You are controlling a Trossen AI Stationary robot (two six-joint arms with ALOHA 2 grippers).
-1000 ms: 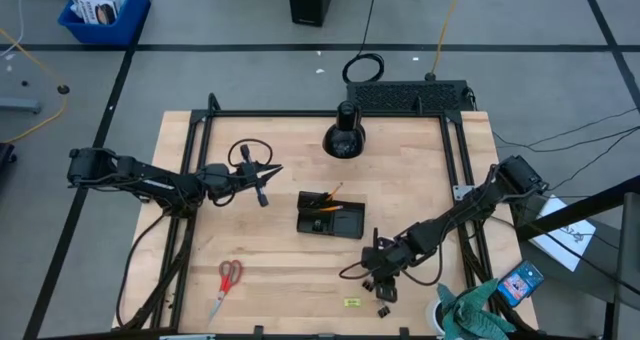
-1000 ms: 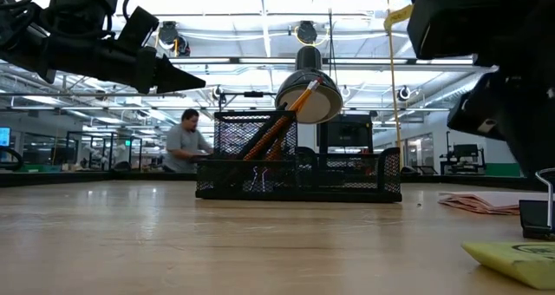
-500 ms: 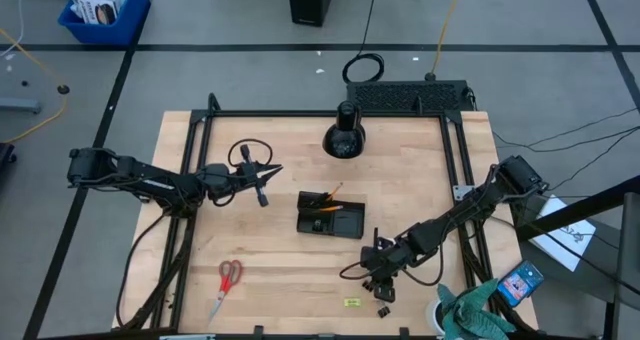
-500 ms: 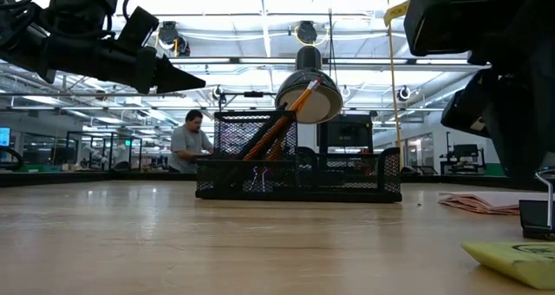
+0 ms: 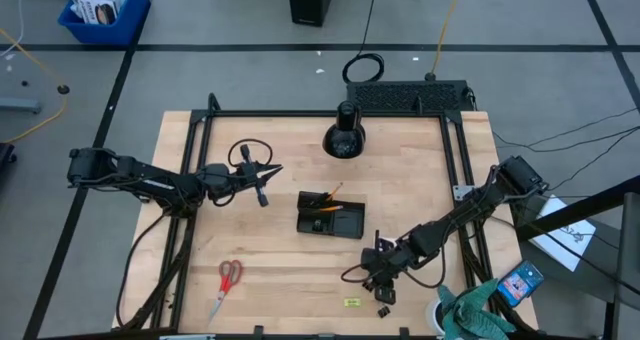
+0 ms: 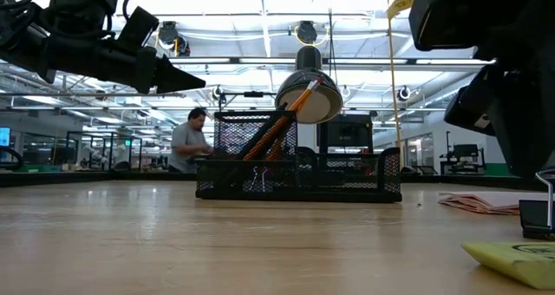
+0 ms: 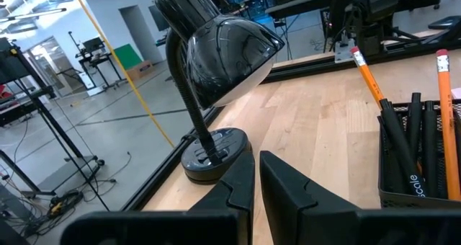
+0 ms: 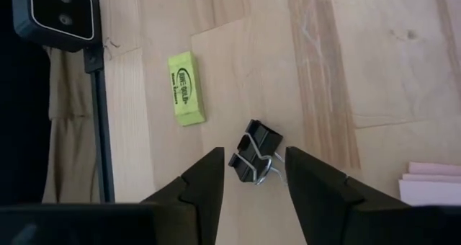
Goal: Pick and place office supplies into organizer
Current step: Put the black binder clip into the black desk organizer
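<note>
- the black mesh organizer (image 5: 331,216) sits near the middle of the wooden table (image 5: 420,180), with orange pencils (image 7: 369,78) leaning up out of its taller compartment beside dark pens (image 7: 400,153).
- in the low view the organizer's long low section looks see-through, and what lies in it cannot be made out.
- the right gripper (image 8: 252,174) hovers over the table's near right part, fingers spread, with a black binder clip (image 8: 254,151) lying on the wood between them; the clip is not pinched.
- a yellow-green eraser (image 8: 186,88) lies just beside that clip, and the corner of a pink sticky-note pad (image 8: 433,181) is cut off at the edge of the right wrist view.
- the left gripper (image 5: 266,172) hangs above the table's left side, fingers pressed together and holding nothing, pointed toward a black desk lamp (image 7: 216,61).
- the red-handled scissors (image 5: 226,285) lie near the table's front left, well apart from the organizer.
- a person (image 6: 186,140) shows far behind the table, partly hidden.
</note>
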